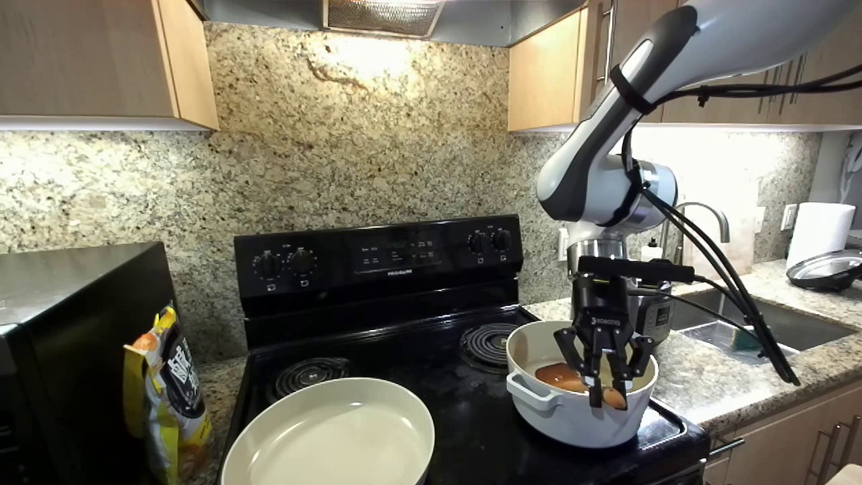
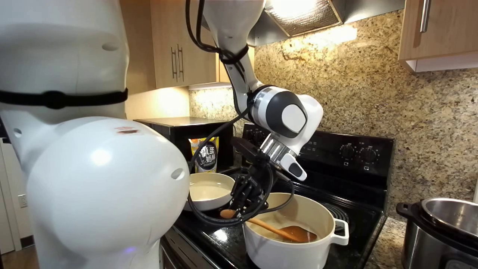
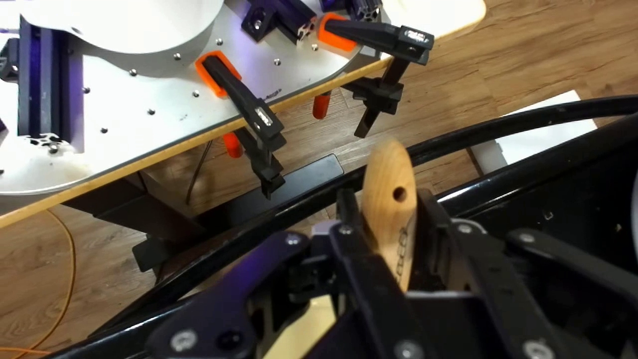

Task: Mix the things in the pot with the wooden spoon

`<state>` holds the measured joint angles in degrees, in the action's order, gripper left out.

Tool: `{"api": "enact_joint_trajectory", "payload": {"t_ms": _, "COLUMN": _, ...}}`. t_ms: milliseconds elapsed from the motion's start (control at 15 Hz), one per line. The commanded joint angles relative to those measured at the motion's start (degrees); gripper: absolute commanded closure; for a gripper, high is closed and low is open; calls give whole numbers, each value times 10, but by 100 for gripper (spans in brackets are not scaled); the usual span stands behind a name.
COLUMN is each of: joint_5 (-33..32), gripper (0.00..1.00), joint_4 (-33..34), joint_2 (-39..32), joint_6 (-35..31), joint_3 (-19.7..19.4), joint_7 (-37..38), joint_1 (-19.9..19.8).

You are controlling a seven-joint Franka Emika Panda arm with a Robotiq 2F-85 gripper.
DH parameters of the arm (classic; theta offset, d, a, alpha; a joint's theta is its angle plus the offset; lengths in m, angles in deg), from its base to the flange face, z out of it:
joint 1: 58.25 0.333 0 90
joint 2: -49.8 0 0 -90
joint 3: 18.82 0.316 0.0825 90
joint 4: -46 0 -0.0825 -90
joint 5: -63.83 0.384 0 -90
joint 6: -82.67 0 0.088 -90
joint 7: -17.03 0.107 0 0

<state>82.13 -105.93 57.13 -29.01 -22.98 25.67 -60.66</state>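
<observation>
Closest to the lens, in an exterior view, bulges a white arm link (image 2: 108,186), cut off at the frame's edges. Past it the white pot (image 2: 287,252) stands on the black stove (image 1: 471,417), whose back panel (image 1: 330,259), behind the pot, reads FRIGIDAIRE. By the pot's rim the gripper (image 1: 609,397), marked ROBOTIQ, has a finger on each side of the wooden spoon (image 2: 267,226), the gap filled by the handle near its tip. The spoon slants down from there into the pot, its lower end at the brownish-orange mass (image 2: 304,233) on the pot's floor; where wood ends and food begins is hard to make out. Only the wrist view shows the hole in the handle's tip and the dark lettering along it, too blurred to read, besides two orange-tipped black clamps (image 3: 241,98). In an exterior view a looping black cable (image 2: 224,223) covers part of the gripper. Apart from the pot, on the same stove, sits the shallow pale dish (image 1: 337,438), cut off below; beyond it from the pot stands a bag (image 1: 175,397) with white Chinese characters, 蛋 among them. On the pot's opposite side is the steel pot (image 2: 429,239), cut off at the frame.
</observation>
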Motion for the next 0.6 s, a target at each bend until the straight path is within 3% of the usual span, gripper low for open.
{"api": "enact_joint_trajectory", "payload": {"t_ms": 0, "joint_5": -16, "gripper": 36, "joint_4": 8, "joint_2": 8, "joint_6": 30, "joint_3": 3, "joint_7": 23, "joint_1": -8}}
{"api": "enact_joint_trajectory", "payload": {"t_ms": 200, "joint_5": -19, "gripper": 16, "joint_4": 15, "joint_2": 6, "joint_6": 40, "joint_3": 4, "joint_7": 20, "joint_1": -8}}
{"api": "enact_joint_trajectory", "payload": {"t_ms": 267, "joint_5": -19, "gripper": 52, "joint_4": 16, "joint_2": 6, "joint_6": 40, "joint_3": 4, "joint_7": 19, "joint_1": -9}}
{"api": "enact_joint_trajectory", "payload": {"t_ms": 400, "joint_5": -21, "gripper": 58, "joint_4": 19, "joint_2": 6, "joint_6": 40, "joint_3": 4, "joint_7": 17, "joint_1": -8}}
{"api": "enact_joint_trajectory", "payload": {"t_ms": 533, "joint_5": -21, "gripper": 71, "joint_4": 23, "joint_2": 2, "joint_6": 40, "joint_3": 5, "joint_7": 12, "joint_1": -7}}
